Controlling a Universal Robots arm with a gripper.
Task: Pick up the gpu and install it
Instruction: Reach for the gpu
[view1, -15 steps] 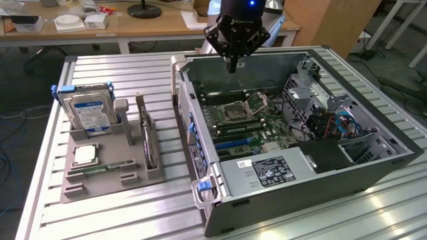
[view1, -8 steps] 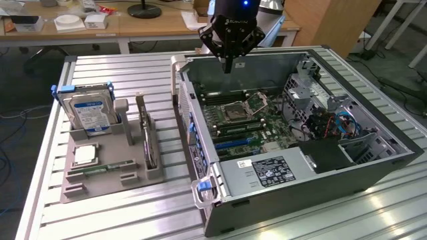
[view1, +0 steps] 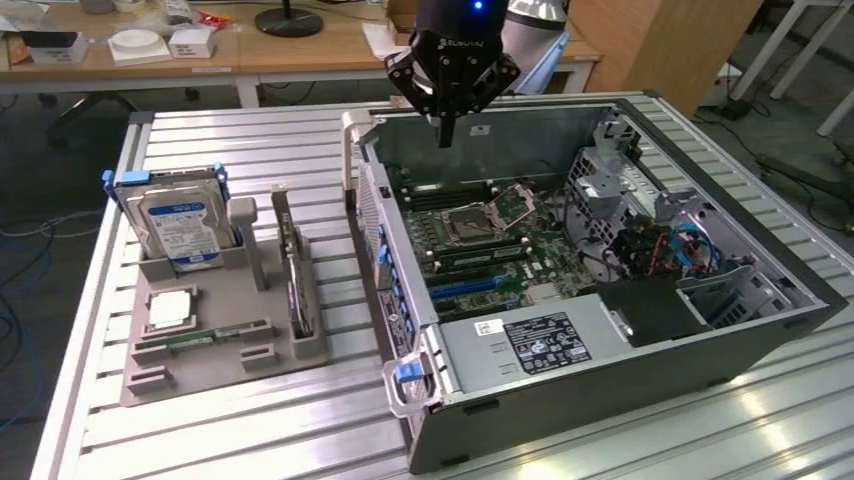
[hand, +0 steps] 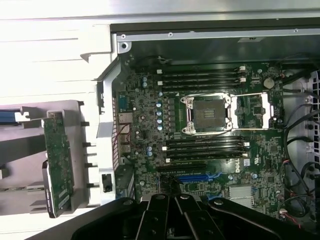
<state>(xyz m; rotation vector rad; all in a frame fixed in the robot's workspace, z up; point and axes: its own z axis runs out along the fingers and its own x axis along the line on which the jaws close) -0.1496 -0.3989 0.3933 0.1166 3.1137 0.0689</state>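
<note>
So the tool (view1: 446, 135) is clamped shut with nothing in it, hanging over the open case (view1: 601, 400). In the wrist view the tool (hand: 175, 202) has the motherboard (hand: 200, 150) straight below it, with the blue slot (hand: 197, 177) closest under the fingertips and the bare CPU socket (hand: 207, 115) a bit further out. The gpu (view1: 296, 270) hasn't been picked up yet. It's off to the side of the tool, past the case's side wall and lower down, standing on its edge in the grey holder (view1: 227, 340) on the worktop (view1: 240, 150). In the wrist view the gpu (hand: 57, 165) is the green card just beyond that wall. My take on getting this pick right: the jaws have to spread before they get anywhere near the card, and they should line up square with its long edge so they pinch the flat faces and not a corner. It looks like it sits snug in the holder, so I'd pull straight up and not tilt it. Furthest from the tool, the hard drive (view1: 180, 225) stands in the same holder, well clear of the card.
</note>
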